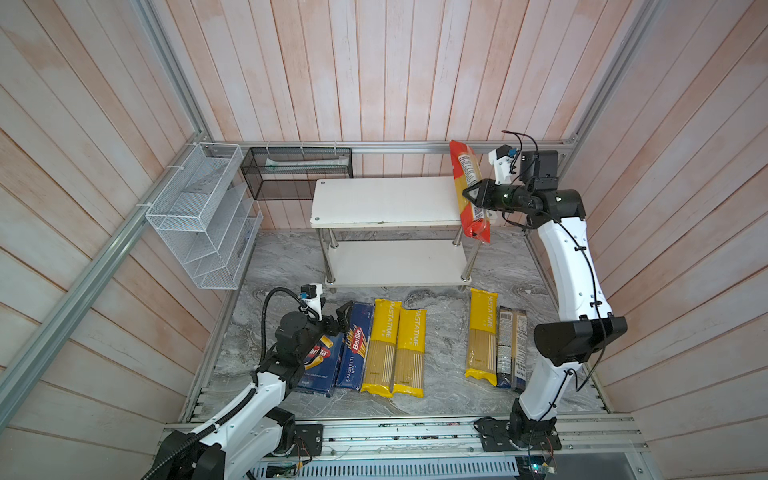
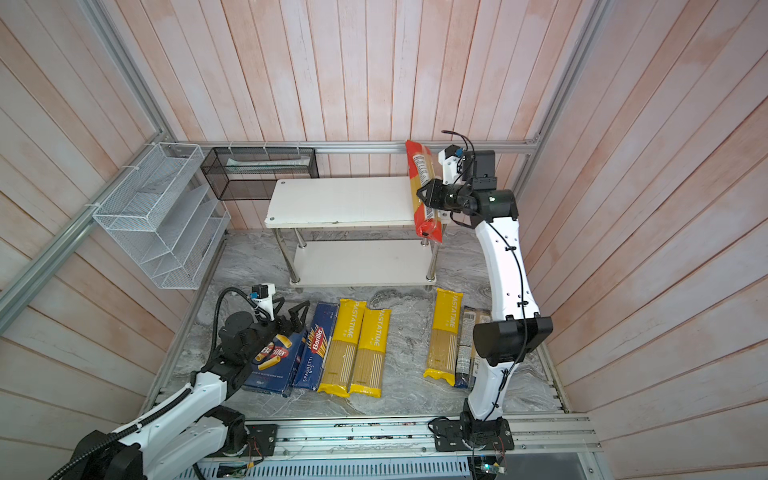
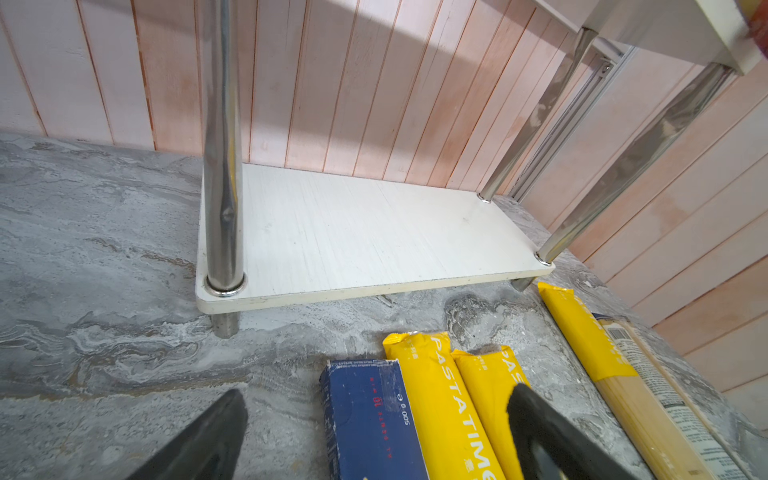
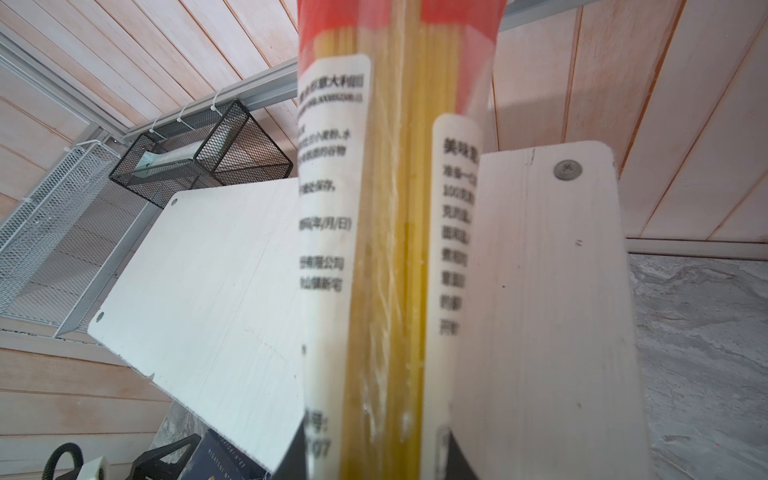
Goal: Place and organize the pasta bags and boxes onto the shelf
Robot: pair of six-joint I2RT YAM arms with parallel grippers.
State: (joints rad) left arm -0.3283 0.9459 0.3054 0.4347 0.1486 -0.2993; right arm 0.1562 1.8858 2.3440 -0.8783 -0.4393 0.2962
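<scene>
Red-ended clear spag. bag (image 1: 464,164), long, slim, in right claw (image 1: 468,194).

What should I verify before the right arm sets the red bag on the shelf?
1. Right gripper shut on red bag, mid-length: ok.
2. Top board bare: ok.
3. Bag along the board's long side: not ok, it is held upright, with its lower end past the front edge.
4. Bag's height above the board: cannot tell.
5. Left gripper clear of the board: ok, open, low by the spaghetti box.
</scene>
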